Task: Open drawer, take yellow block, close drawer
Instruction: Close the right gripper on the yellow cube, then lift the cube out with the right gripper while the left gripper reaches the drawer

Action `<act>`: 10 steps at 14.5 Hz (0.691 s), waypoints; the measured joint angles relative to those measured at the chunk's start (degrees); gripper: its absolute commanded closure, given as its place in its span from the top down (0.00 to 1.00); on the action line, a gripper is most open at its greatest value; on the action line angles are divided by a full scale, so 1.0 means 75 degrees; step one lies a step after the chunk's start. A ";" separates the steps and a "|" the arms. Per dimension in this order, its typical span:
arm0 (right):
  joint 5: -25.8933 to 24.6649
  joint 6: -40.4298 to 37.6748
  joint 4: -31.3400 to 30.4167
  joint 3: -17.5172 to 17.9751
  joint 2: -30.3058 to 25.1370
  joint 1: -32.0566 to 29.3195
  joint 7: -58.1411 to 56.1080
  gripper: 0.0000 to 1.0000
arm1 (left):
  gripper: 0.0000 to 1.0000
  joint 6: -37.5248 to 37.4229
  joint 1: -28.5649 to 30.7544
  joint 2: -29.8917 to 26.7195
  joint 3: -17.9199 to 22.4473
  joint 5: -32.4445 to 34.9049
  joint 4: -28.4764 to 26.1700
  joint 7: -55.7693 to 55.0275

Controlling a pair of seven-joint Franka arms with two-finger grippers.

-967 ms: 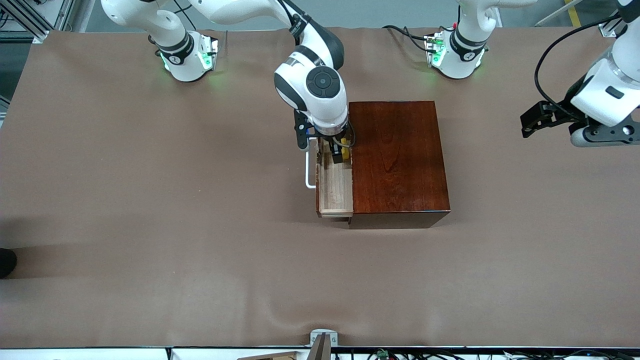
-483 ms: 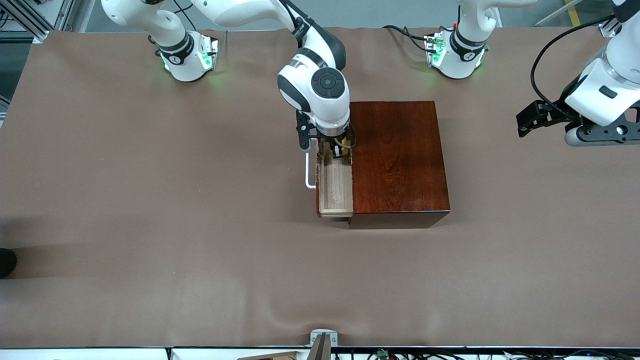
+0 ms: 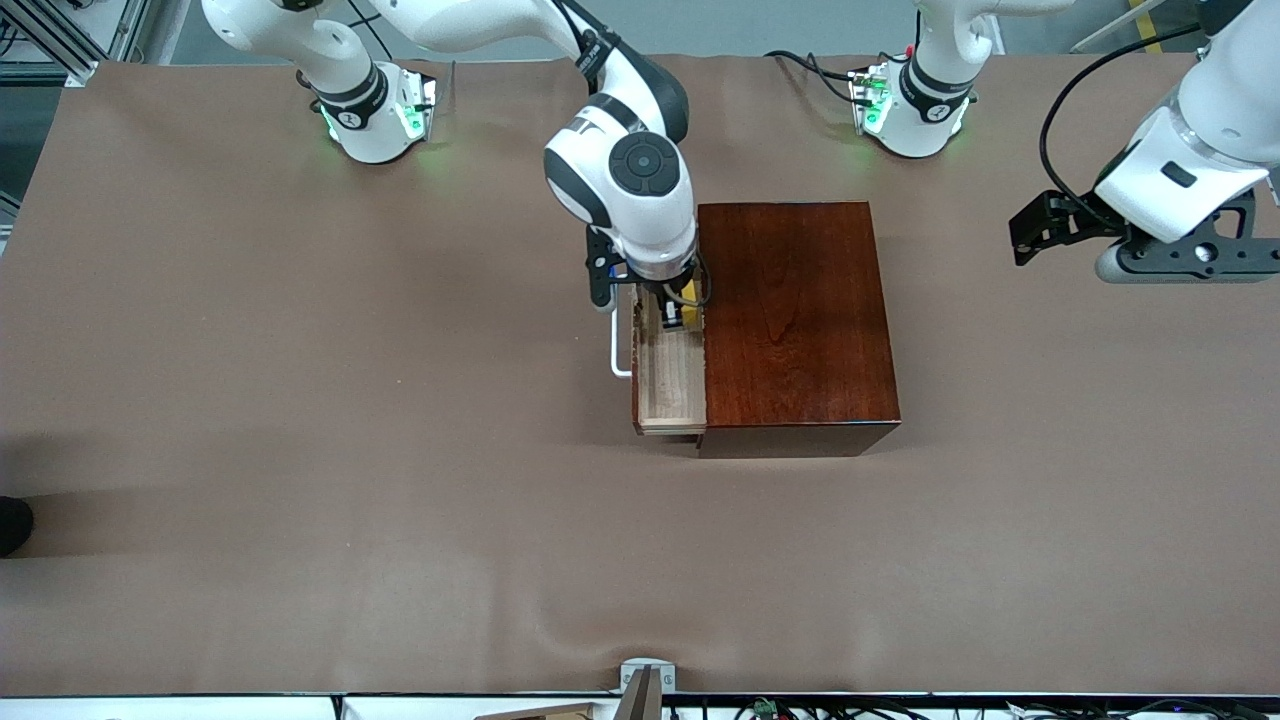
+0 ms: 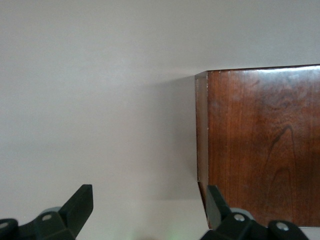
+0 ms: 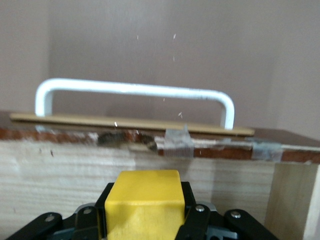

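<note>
The drawer (image 3: 670,392) stands pulled out of the mahogany box (image 3: 800,320) toward the right arm's end of the table, white loop handle (image 3: 619,345) outward. My right gripper (image 3: 678,308) reaches down into the end of the tray farthest from the front camera. It is shut on the yellow block (image 3: 689,297). In the right wrist view the yellow block (image 5: 145,197) sits between the black fingers (image 5: 188,200), facing the drawer's pale inner wall (image 5: 60,170) and the handle (image 5: 135,90). My left gripper (image 3: 1032,232) hangs open over bare table beside the box (image 4: 260,150), fingers (image 4: 80,202) holding nothing.
Brown cloth covers the table (image 3: 300,400) all around the box. The two arm bases (image 3: 375,110) stand along the edge farthest from the front camera. A small metal bracket (image 3: 647,678) sits at the edge nearest the front camera.
The right gripper has shut on the yellow block and shifted slightly in the drawer. The left arm has drifted toward the box and the bases.
</note>
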 measured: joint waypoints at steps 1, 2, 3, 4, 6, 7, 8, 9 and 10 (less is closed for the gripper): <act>0.0000 -0.0178 0.0129 -0.0001 -0.0002 -0.0069 0.0000 0.17 | 1.00 -0.0005 -0.0003 0.0006 -0.0086 0.0000 -0.0001 0.0000; 0.0000 -0.0286 0.0228 -0.0001 -0.0006 -0.0131 0.0000 0.17 | 1.00 -0.0008 -0.0009 0.0016 -0.0181 0.0000 -0.0001 0.0000; 0.0000 -0.0391 0.0301 0.0001 -0.0007 -0.0180 0.0000 0.17 | 1.00 -0.0009 -0.0021 0.0029 -0.0252 0.0000 -0.0003 0.0000; 0.0000 -0.0484 0.0358 0.0002 -0.0007 -0.0226 0.0000 0.17 | 1.00 -0.0010 -0.0030 0.0048 -0.0303 0.0000 -0.0008 0.0000; 0.0000 -0.0725 0.0505 0.0003 -0.0009 -0.0322 -0.0032 0.17 | 1.00 -0.0010 -0.0050 0.0128 -0.0476 0.0000 -0.0011 0.0000; 0.0000 -0.0878 0.0598 0.0005 -0.0010 -0.0368 -0.0067 0.17 | 1.00 -0.0009 -0.0088 0.0190 -0.0610 0.0000 -0.0010 -0.0002; 0.0000 -0.1016 0.0695 0.0006 -0.0011 -0.0419 -0.0112 0.17 | 1.00 -0.0002 -0.0159 0.0267 -0.0745 0.0000 -0.0003 -0.0068; 0.0004 -0.1079 0.0768 0.0006 -0.0020 -0.0478 -0.0208 0.17 | 1.00 0.0006 -0.0282 0.0365 -0.0855 -0.0001 0.0025 -0.0278; 0.0017 -0.1085 0.0822 0.0006 -0.0046 -0.0549 -0.0327 0.17 | 1.00 0.0010 -0.0453 0.0490 -0.0940 -0.0001 0.0089 -0.0558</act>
